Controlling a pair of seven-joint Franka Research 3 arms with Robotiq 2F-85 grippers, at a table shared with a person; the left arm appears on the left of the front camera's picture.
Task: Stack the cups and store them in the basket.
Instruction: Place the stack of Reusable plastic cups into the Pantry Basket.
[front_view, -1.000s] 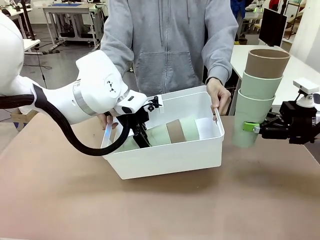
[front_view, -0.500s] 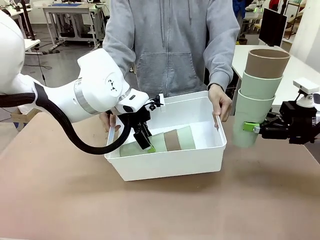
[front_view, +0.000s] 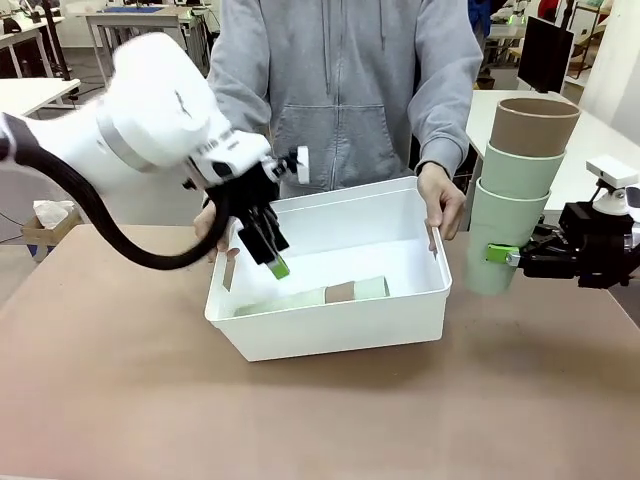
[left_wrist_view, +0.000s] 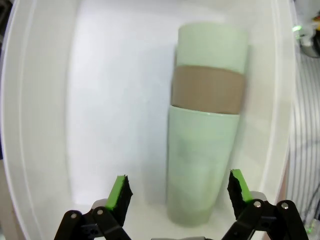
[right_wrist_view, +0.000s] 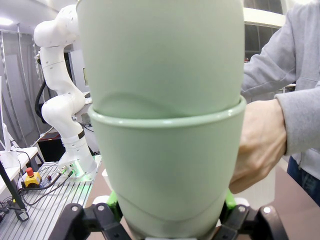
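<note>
The left gripper (front_view: 272, 258) had lifted clear, jaws open and empty, leaving three nested cups (front_view: 330, 294) lying in the basket (front_view: 330, 335), while the right gripper (front_view: 500, 255) stayed clamped on the second stack (front_view: 515, 190) beside it.

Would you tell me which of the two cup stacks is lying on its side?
The stack in the basket lies on its floor; the other stack stands upright, gripped by the right hand.

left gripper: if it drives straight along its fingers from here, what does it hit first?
Likely the nearest mint cup of those lying nested in the basket. The left gripper is open and lined up on that cup; how far off is unclear.
</note>
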